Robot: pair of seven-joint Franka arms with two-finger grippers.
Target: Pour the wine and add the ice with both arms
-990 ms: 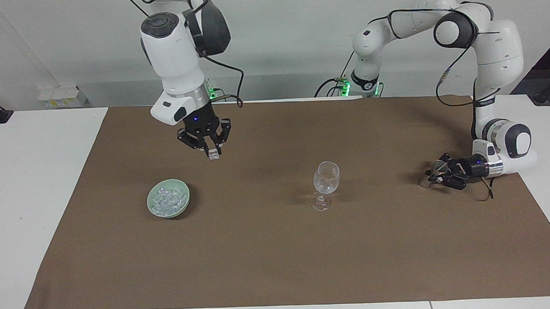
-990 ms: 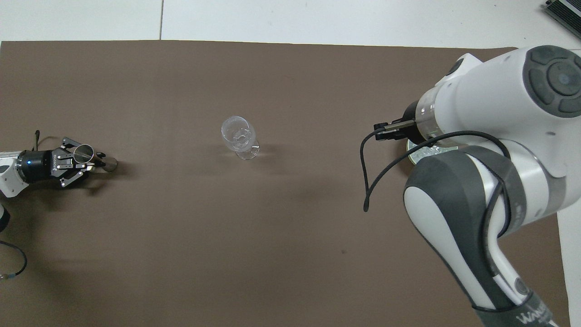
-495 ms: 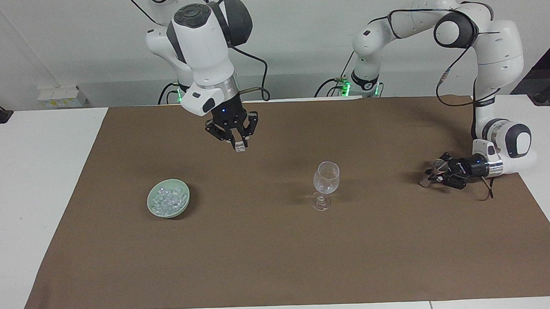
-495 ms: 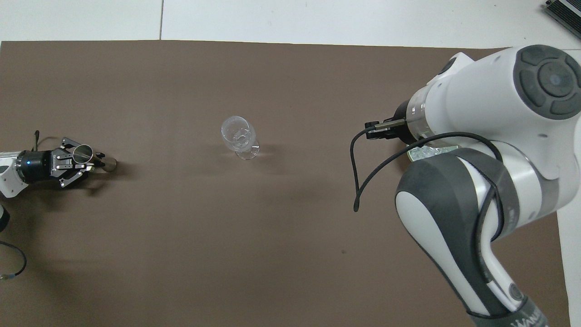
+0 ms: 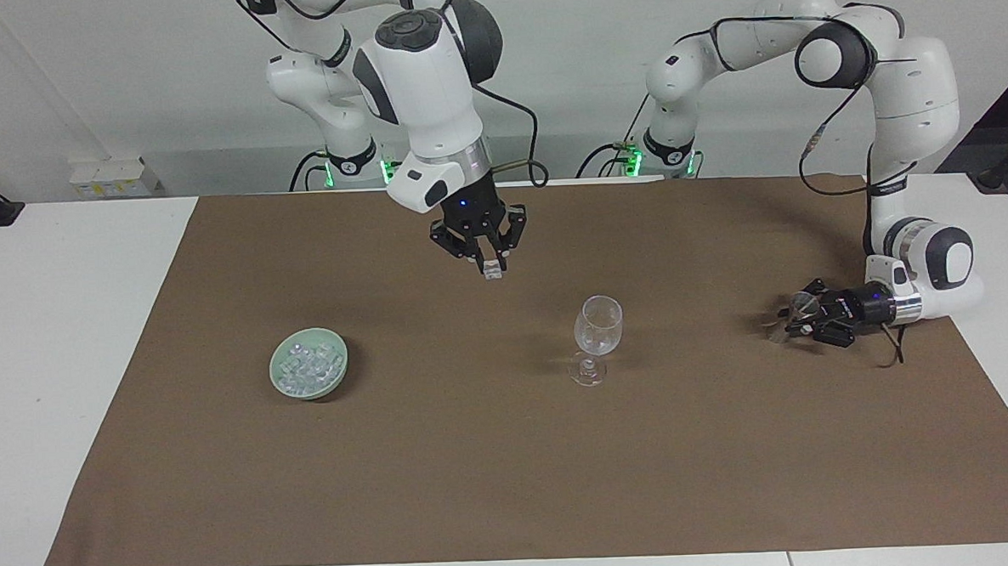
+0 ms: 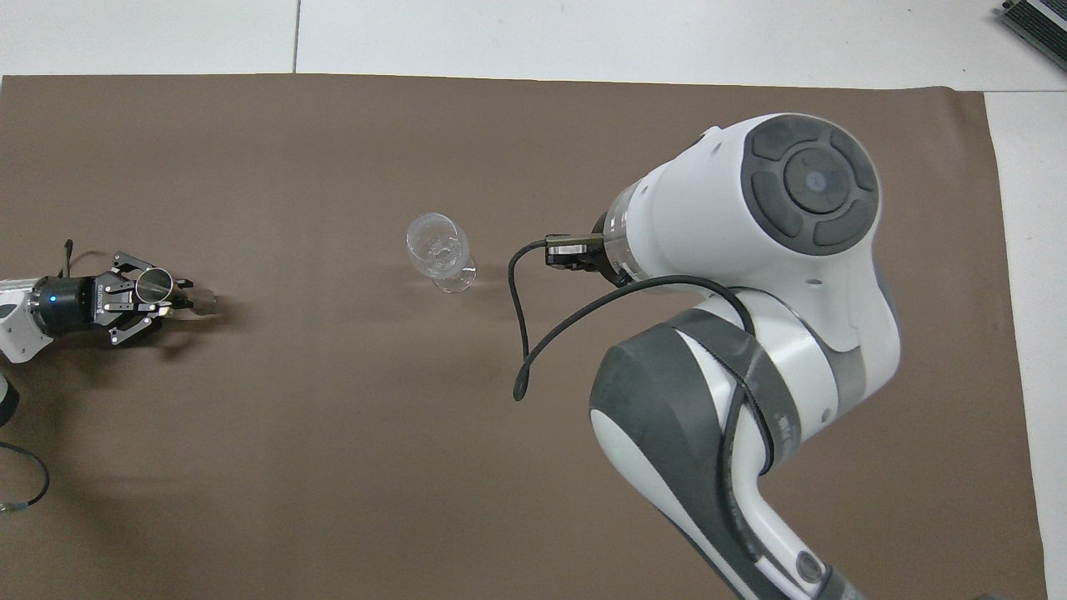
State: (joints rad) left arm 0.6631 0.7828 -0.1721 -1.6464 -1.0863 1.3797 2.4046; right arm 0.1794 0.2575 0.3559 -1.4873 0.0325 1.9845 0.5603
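the green bowl (image 5: 309, 375) keeps the ice (image 5: 306, 366) heap. the right tool (image 5: 490, 269), clamped on one ice cube (image 5: 492, 274), hangs above the cloth, presumably bound for the wine glass (image 5: 597, 329). the left tool (image 5: 791, 321) lies low around a small metal cup (image 6: 154, 282); grip unclear.

right gripper (image 5: 492, 269) pinching an ice cube (image 5: 492, 272) over the mat (image 5: 513, 487), glass (image 5: 598, 326) upright, bowl (image 5: 280, 378) of ice (image 5: 308, 365), left gripper (image 5: 793, 320) low

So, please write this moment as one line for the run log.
right gripper: up over the cloth, shut on ice cube | left gripper: low, at small metal cup | wine glass: upright | bowl: holds ice
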